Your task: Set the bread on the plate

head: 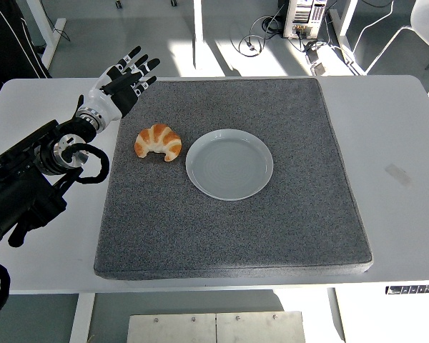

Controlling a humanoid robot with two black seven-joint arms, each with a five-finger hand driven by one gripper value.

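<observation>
A golden-brown croissant [158, 141] lies on the grey mat [229, 229], just left of a pale round plate [229, 163] that holds nothing. The two are close but not touching. My left hand [126, 81] hovers over the mat's far left corner, up and to the left of the croissant, with its fingers spread and nothing in them. The black left arm reaches in from the left edge. My right arm does not show.
The grey mat covers most of the white table [393, 136]. Behind the table are chair and desk legs, cables and a computer case [305, 18] on the floor. A dark-clothed person stands at the top left corner.
</observation>
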